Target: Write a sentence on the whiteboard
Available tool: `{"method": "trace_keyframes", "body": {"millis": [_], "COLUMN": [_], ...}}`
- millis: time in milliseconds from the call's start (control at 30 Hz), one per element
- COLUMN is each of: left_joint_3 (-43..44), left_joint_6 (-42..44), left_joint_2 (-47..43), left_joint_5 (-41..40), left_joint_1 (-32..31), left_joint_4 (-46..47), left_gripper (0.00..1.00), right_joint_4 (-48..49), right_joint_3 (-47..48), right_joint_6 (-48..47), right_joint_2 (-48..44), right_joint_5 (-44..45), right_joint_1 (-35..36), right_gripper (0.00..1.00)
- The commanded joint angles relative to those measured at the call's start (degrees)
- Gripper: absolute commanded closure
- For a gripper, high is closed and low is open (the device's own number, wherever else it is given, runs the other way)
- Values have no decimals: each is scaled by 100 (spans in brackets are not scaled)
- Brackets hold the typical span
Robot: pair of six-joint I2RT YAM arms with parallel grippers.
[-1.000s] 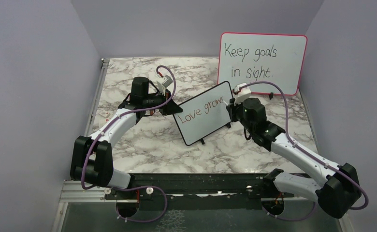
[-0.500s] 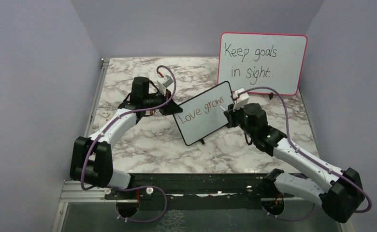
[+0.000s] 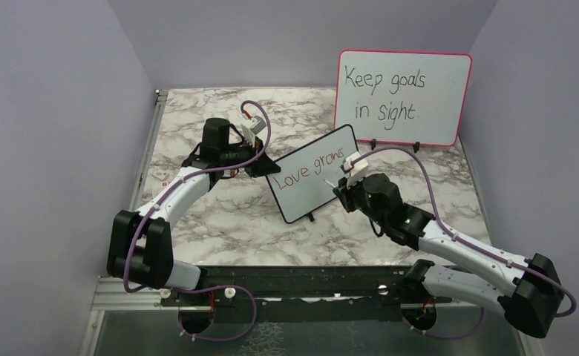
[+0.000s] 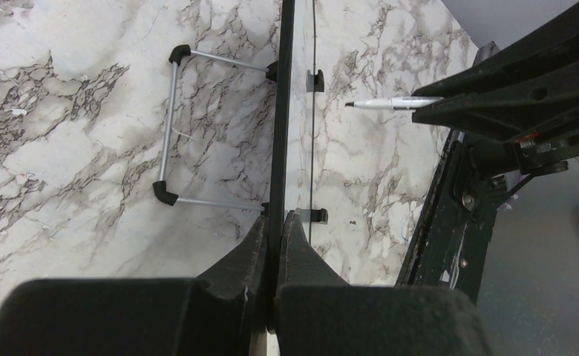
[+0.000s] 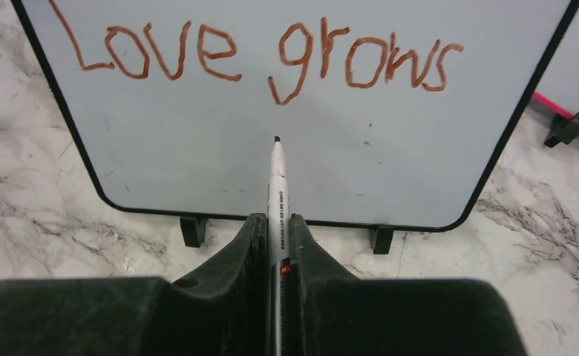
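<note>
The black-framed whiteboard [image 3: 312, 176] stands on its two small feet at mid-table and also fills the right wrist view [image 5: 294, 141]. It bears the reddish-brown words "Love grows" [image 5: 272, 58] in one line; no second line shows. My left gripper [image 4: 275, 222] is shut on the whiteboard's left edge [image 4: 279, 126]. My right gripper [image 5: 275, 222] is shut on a white marker [image 5: 277, 189]. The marker's tip points at the blank board below "grows" and stands a little off the surface, as the left wrist view [image 4: 390, 103] shows.
A larger pink-framed board [image 3: 401, 96] reading "Keep goals in sight" leans at the back right on small black feet. A wire stand [image 4: 169, 126] props up the whiteboard's back. Purple walls enclose the marble table [image 3: 227, 215]; a black rail [image 3: 301, 282] runs along its near edge.
My right arm has drawn the marker down and leftwards from the end of "grows" at the board's upper right to in front of its lower middle. The left arm and board have not moved.
</note>
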Motion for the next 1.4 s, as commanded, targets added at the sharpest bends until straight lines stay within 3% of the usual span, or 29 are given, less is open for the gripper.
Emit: {"method": "trace_keyframes", "body": {"millis": [0, 733, 1000, 1367], "left_joint_3": [-186, -186, -168, -148], "left_joint_6": [640, 596, 606, 614], "left_joint_2": [149, 167, 190, 230], "left_joint_5": [-1332, -1346, -1365, -1381], "left_joint_1": [20, 21, 28, 39], "left_joint_4": [-599, -606, -626, -652], "left_gripper": [100, 100, 100, 100], "right_joint_4": [88, 709, 870, 1004], "right_joint_3": [-115, 70, 118, 201], "right_joint_6": [73, -112, -121, -157], "right_joint_2": [-45, 986, 1121, 1362], "right_joint_5": [170, 1523, 1866, 1706], "right_joint_1": [267, 1648, 1739, 1746], "right_gripper": [100, 100, 100, 100]}}
